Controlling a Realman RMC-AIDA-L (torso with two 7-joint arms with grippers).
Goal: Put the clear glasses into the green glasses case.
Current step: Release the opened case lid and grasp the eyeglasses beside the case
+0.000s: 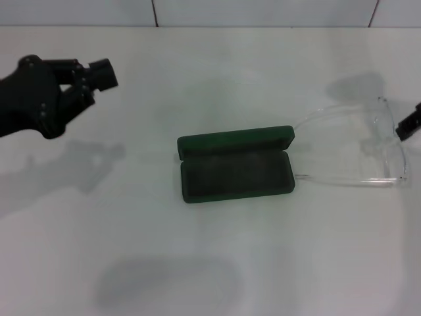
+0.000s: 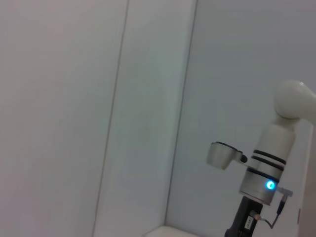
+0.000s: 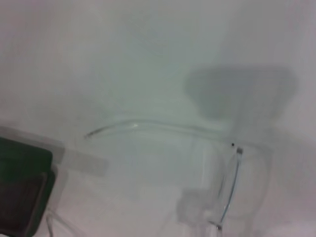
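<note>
Left end effector (image 1: pixel 99 74): black, raised above the left part of the white tabletop (image 1: pixel 210 263), well apart from the case; fingers drawn close together, nothing between them; shadow cast on the surface beneath.
Left wrist view: pale wall panels; white arm segment with black rings and a blue light (image 2: pixel 269 168); none of the task's things in sight.
Dark green rectangular hard glasses case (image 1: pixel 237 164): near the tabletop's middle, open; lid tilted back on the far side; dark grey lined tray facing up, nothing inside.
Fully transparent colourless plastic glasses (image 1: pixel 368 148): on the tabletop just right of the case, outside it; arms unfolded, pointing toward the case; near arm tip just beside the case's right end; wraparound lens at the far right; seen also in the right wrist view (image 3: pixel 227 182).
Right end effector (image 1: pixel 409 123): black tip at the right edge, just beside the lens end of the glasses; open or closed, cannot tell; contact with the frame, cannot tell.
</note>
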